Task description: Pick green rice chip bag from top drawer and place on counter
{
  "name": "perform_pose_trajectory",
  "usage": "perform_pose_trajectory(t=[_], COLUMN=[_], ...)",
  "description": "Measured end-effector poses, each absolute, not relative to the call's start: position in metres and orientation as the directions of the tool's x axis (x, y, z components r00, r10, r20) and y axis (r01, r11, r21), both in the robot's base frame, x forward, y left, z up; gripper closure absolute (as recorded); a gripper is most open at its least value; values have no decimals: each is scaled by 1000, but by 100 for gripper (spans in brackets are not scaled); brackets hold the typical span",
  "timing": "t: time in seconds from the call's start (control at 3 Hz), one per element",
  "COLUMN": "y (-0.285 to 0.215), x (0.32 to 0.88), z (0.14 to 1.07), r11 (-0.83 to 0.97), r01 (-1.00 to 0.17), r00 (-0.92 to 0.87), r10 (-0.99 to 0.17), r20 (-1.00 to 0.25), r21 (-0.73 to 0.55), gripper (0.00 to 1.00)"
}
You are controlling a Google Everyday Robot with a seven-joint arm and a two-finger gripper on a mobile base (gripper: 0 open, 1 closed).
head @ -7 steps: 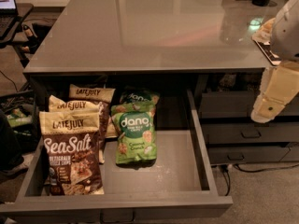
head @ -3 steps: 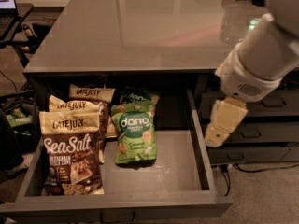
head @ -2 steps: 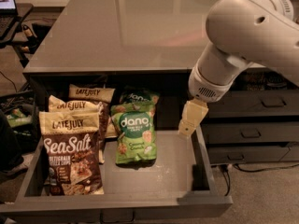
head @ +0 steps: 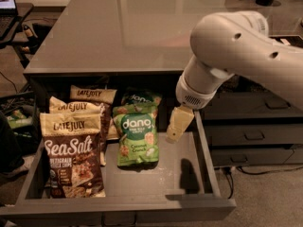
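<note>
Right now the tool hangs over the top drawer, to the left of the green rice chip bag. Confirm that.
Not left. The camera view shows the tool hanging over the top drawer to the right of the green rice chip bag.

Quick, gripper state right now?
Cream gripper: cannot be told; above the dark-grey top drawer floor, right of the green glossy dang bag, not touching it.

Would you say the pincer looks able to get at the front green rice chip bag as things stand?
Probably yes. The top drawer is pulled open, the green rice chip bag lies face up with nothing on it, and the pincer hangs just beside it, over bare drawer floor.
</note>
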State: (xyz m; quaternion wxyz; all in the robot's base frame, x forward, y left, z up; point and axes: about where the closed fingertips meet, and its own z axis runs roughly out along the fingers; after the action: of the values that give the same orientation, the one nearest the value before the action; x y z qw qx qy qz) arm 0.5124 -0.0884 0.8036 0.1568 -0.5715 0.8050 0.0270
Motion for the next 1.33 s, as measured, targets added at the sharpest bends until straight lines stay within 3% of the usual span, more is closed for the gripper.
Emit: perform_pose_trajectory(t=[1.33], y=[-38], x=[574], z=[724], r11=[349], r01=[-935], r00=[-307], r10=[-885], r20=[-351], r21=[-63], gripper=[0])
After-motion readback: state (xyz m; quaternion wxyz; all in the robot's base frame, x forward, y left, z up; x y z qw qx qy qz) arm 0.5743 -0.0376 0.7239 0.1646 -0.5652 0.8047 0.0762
